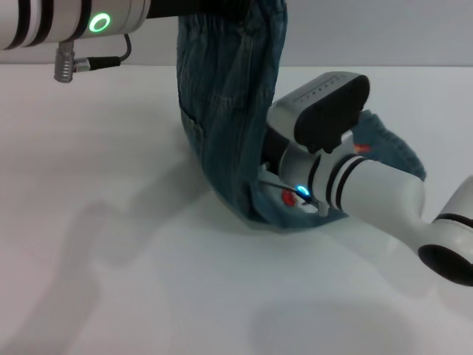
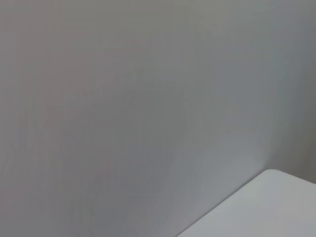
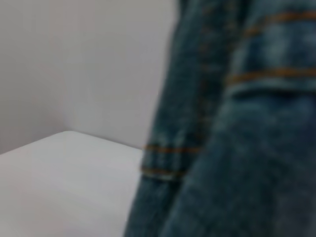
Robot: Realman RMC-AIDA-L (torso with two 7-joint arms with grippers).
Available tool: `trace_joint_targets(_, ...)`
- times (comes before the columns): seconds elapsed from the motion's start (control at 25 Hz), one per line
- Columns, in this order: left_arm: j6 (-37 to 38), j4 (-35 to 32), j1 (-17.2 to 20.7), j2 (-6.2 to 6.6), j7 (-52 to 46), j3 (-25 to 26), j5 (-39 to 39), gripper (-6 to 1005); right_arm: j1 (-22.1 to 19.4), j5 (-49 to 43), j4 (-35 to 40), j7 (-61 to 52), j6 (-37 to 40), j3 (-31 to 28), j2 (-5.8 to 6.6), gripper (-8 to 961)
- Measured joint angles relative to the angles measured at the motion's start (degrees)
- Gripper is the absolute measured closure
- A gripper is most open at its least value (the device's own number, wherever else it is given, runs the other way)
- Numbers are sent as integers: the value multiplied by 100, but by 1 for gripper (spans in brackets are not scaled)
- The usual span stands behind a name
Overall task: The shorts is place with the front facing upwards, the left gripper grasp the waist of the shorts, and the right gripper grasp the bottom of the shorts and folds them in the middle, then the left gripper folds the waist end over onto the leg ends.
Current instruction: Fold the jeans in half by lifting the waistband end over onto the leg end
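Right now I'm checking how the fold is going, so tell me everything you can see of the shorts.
The shorts are blue-green washed denim with orange stitching, seen close in the right wrist view. Their upper part hangs lifted from the top of the head view, beside the left arm; the left pincer itself is out of sight. The fabric drapes down in a curve to the white table, where the lower end rests bunched under the right arm, whose right pincer is hidden. A reddish patch shows near that end.

Your head camera looks down at the table (image 1: 148, 244). Your left wrist faces its far corner; your right wrist sits close against the shorts (image 3: 237, 148).
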State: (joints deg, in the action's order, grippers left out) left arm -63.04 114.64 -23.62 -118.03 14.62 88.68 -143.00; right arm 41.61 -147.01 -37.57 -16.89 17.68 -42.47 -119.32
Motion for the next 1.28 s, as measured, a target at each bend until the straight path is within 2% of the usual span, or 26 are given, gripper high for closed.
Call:
trace_joint_targets(0.28, 21, -15, -48, -1, 23, -23, 10, 969, 285, 0, 119, -143, -1, 135, -29, 953)
trace_joint_targets(0.4, 40, -36, -24, -1, 24, -25, 10, 971, 269, 2, 200, -156, -1, 136, -30, 953)
trace_joint_targets(0.72, 167, -130, 21, -1, 40, -92, 10, 959, -238, -18, 610, -107, 85, -318, 16, 953)
trace_joint_targets(0.96, 326, -257, 33, -1, 50, -232, 9, 946, -499, -35, 975, -17, 486, -797, 79, 953)
trace_joint_targets(1.12, 519, -457, 96, 0, 82, -415, 8, 937, -794, -42, 1013, 626, 872, -1394, 87, 953)
trace_joint_targets(1.28, 855, -647, 163, -1, 109, -691, 15, 928, -1255, -45, 747, 1374, 1036, -2154, 74, 953)
